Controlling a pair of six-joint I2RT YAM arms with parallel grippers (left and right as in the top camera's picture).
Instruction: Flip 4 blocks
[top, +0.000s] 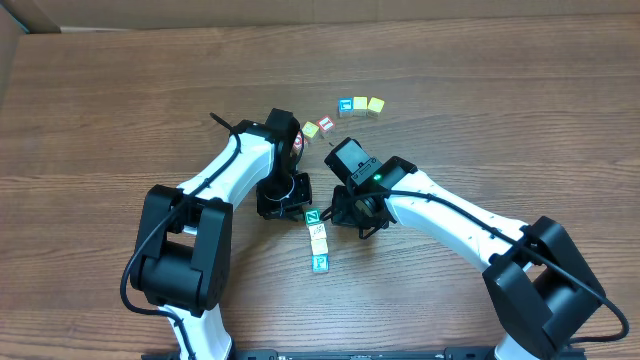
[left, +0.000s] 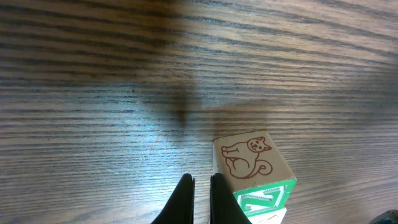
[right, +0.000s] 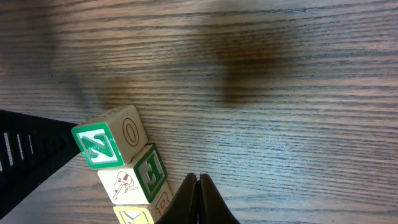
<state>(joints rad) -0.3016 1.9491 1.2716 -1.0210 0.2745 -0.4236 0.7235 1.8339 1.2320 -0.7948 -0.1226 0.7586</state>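
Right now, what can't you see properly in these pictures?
Overhead: pictures on the three far blocks, too small.
Left wrist: the pale block beside the green Z block, cut by the bottom edge.
Right wrist: the yellow block, mostly cut off by the bottom edge.

Table (top: 500, 80): brown wood with dark, fine grain. Left arm (top: 225, 165) and right arm (top: 450, 220): white shells, black joints (a green light glows on the right one). Between them: green Z block (top: 313, 216), pale cream block (top: 318, 231), yellow block (top: 319, 246), teal-blue block (top: 321, 263). The left wrist view shows the Z block's pale side with a reddish-brown outlined cat. The right wrist view shows the cream block's green letter and red drawing. Farther off: red-faced cube (top: 326, 123), blue cube (top: 345, 105).
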